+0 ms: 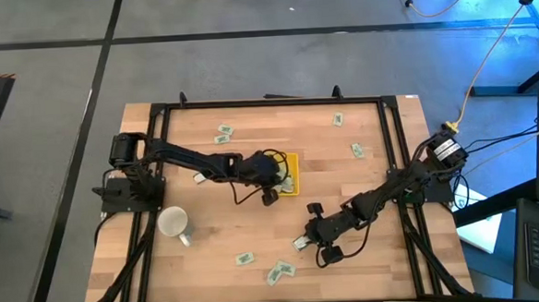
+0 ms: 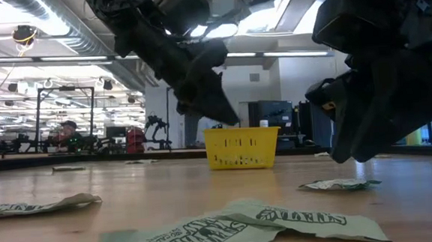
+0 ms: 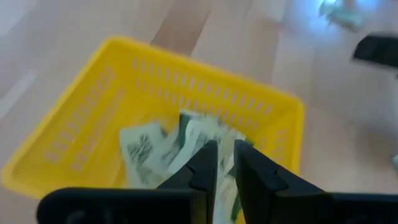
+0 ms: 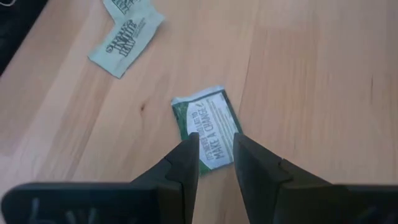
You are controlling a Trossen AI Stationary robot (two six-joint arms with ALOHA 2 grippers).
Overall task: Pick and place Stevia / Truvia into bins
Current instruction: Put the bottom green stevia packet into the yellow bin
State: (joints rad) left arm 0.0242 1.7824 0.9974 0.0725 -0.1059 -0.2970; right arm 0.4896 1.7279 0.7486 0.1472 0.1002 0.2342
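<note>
My left tool (image 3: pixel 225 163) hangs over the yellow tray (image 1: pixel 289 174), fingers drawn to a narrow slit with nothing between them. Inside the tray several Stevia packets (image 3: pixel 163 144) lie crumpled in a loose heap, just under my fingertips. The tray sits near the middle of the bench (image 1: pixel 209 237), and its slotted wall (image 2: pixel 242 147) faces the low camera.

My right tool (image 4: pixel 214 155) is down low toward the near side of the bench, fingers also narrow, their tips straddling the near edge of a single green packet (image 4: pixel 207 126) lying flat on the wood. I cannot tell whether the tips touch it. Two more packets (image 4: pixel 126 38) lie just beyond it, overlapping each other.

Other packets are scattered well apart: a pair by the far left rail (image 1: pixel 223 133), one at the far edge (image 1: pixel 338 120), one toward the right rail (image 1: pixel 356 150), and some along the near edge (image 1: pixel 279 272). A white mug (image 1: pixel 173 223) stands near the left rail, clear of both arms. A black cable loops beside the tray under my left arm.
</note>
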